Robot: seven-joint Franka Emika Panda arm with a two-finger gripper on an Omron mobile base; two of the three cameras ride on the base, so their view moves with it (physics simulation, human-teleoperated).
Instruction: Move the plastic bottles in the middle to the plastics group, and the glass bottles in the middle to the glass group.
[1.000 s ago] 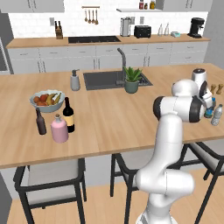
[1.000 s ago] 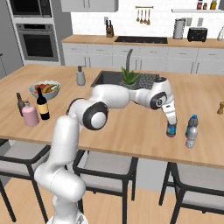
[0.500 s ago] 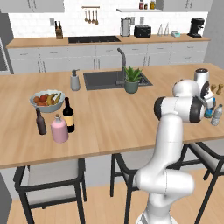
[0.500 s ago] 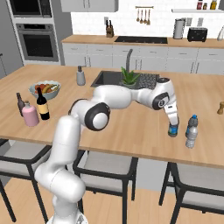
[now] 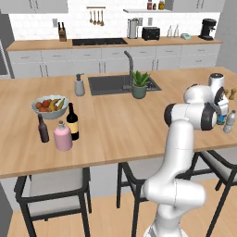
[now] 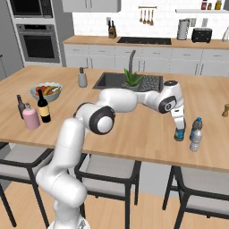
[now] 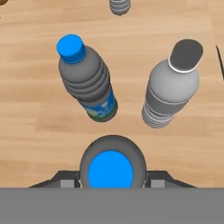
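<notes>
You're working near the counter's (image 6: 134, 154) right front edge | three water bottles (image 7: 89, 83) standing clustered | gripper (image 7: 111, 181) clamping the blue-capped bottle (image 7: 111, 170).

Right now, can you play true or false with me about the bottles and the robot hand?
1. The gripper is clamped around a bottle with a blue cap. True.
2. The pink bottle lies on its side. False: it stands upright by the black wine bottle.
3. A fruit bowl sits on the counter. True.
4. The two bottles ahead of the hand both have blue caps. False: one cap is blue, the other dark.
</notes>
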